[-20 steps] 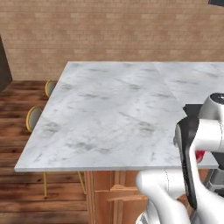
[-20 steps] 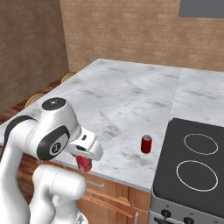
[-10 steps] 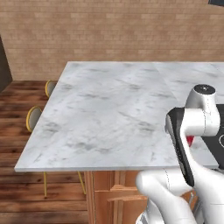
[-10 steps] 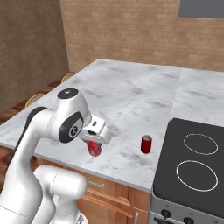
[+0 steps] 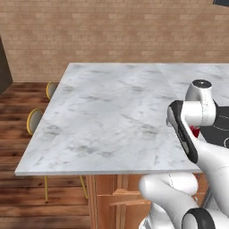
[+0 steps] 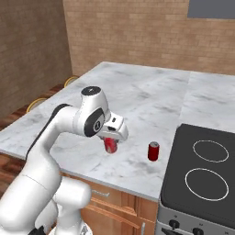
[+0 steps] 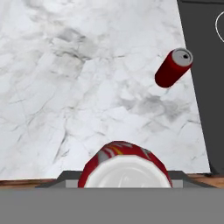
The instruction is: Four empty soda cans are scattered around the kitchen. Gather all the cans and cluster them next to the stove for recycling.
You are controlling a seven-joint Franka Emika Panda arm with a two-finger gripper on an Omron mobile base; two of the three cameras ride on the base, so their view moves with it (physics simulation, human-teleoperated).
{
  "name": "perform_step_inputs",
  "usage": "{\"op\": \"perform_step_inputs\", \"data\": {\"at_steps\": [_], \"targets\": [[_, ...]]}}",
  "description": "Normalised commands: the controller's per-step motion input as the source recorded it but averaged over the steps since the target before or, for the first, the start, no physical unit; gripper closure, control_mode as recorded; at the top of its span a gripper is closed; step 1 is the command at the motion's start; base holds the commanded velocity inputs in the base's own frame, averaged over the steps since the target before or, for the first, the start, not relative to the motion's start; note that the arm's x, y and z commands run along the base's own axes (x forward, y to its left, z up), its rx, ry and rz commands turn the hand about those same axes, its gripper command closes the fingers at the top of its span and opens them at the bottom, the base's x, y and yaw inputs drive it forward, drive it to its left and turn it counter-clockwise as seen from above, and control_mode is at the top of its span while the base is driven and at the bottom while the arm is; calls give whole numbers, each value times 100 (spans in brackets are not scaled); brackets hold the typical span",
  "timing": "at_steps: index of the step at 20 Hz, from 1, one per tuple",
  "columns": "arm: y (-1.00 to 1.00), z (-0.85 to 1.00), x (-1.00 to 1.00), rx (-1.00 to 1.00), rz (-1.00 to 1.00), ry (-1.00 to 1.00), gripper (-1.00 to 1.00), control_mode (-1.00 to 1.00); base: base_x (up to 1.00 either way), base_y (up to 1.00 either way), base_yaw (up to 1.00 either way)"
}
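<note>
Two red soda cans are in play. Nearest, the end effector (image 6: 111, 143) is clamped on one red can (image 6: 110, 145), carried clear of the counter (image 6: 151, 98); in the hand view that held can's pale end (image 7: 125, 171) sits right between the fingers, so the grip looks centred and secure. It hangs over the front part of the marble, a little short of the cooktop, which fits a carry toward the drop-off spot rather than a pick.

Just beyond stands the second red can (image 6: 153, 151), upright on the counter and just beside the left edge of the stove (image 6: 202, 172), apart from the cooktop. It is probably there as the start of the cluster, and my guess is the held can belongs next to it. Coming down too close could knock it over, since these cans are small and light.

Farther off, the white-grey marble runs wide and bare to its back edge. Yellow-rimmed stools (image 5: 35, 122) stand along the far left side over a wood floor (image 5: 20, 98), and tan brick walls (image 6: 137, 32) close the room. Any other cans I cannot see from here.
</note>
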Motion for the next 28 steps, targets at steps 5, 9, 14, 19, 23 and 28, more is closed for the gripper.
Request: {"op": "perform_step_inputs", "data": {"at_steps": [5,9,14,19,23,28], "targets": [[-12,-29,43,11,0,7,100,-100,0,0,0],[-9,-33,41,9,0,6,100,-100,0,0,0],[-1,-23,34,3,0,2,100,-100,0,0,0],[-3,-2,23,0,0,0,100,-100,0,0,0],[-9,-8,12,0,0,0,100,-100,0,0,0],[-16,-13,5,0,0,0,100,-100,0,0,0]]}}
